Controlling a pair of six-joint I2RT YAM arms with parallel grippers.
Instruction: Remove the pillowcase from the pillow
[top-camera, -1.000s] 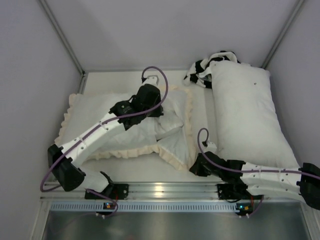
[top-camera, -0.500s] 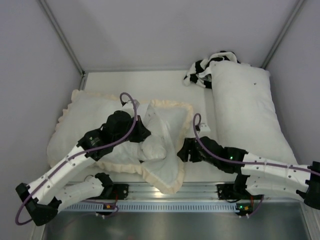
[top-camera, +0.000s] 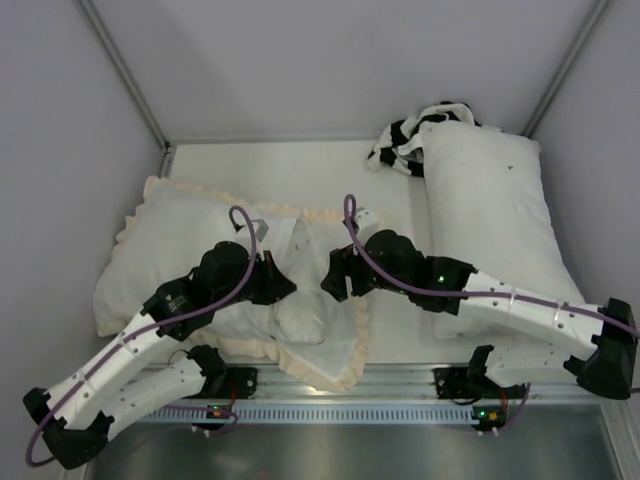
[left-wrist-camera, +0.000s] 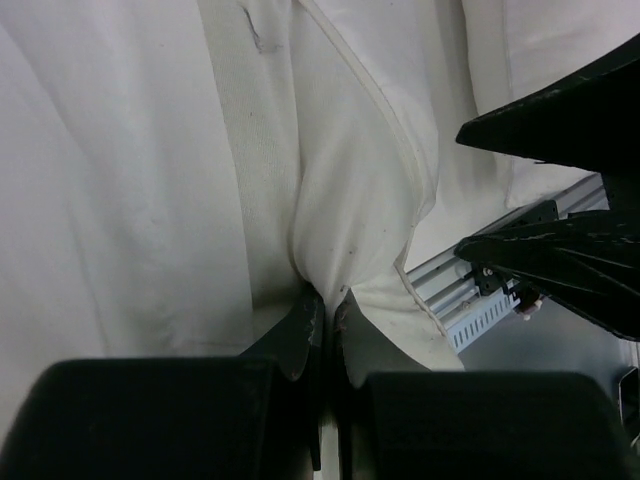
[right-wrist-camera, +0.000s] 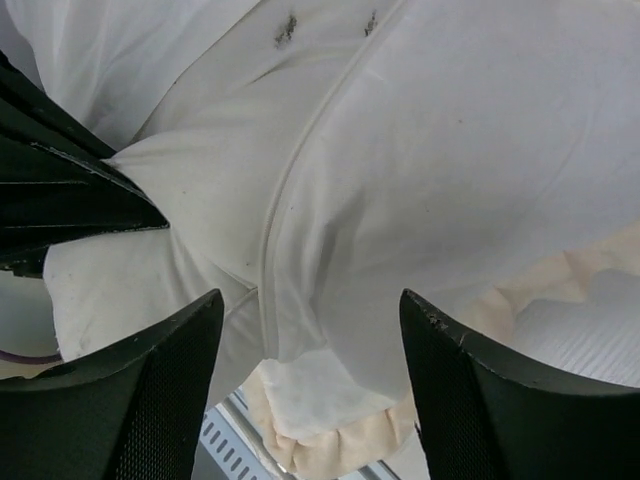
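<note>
The pillowcase (top-camera: 165, 240) lies cream-white face up at the left, and its ruffled frill (top-camera: 347, 368) reaches the near rail. A white bulge with a piped seam and tiny specks, the pillow's corner (top-camera: 300, 315), pokes out over the case. My left gripper (top-camera: 288, 287) is shut on that corner (left-wrist-camera: 350, 180), with the fabric pinched between its fingertips (left-wrist-camera: 325, 300). My right gripper (top-camera: 333, 282) hovers open just right of it. In the right wrist view the pillow (right-wrist-camera: 450, 150) fills the space between its spread jaws (right-wrist-camera: 310, 295), with the frill (right-wrist-camera: 330, 440) below. The rest of the pillow is hidden in the case.
A longer plain white pillow (top-camera: 490, 220) lies along the right side, under the right arm. A black-and-white patterned cloth (top-camera: 405, 140) sits at its far end. A metal rail (top-camera: 330, 385) borders the near edge. Grey walls close in on the left, back and right.
The left gripper pulled the pinched fabric toward the near left. The right gripper let go of the case's near corner, opened, and moved up-left beside the left gripper.
</note>
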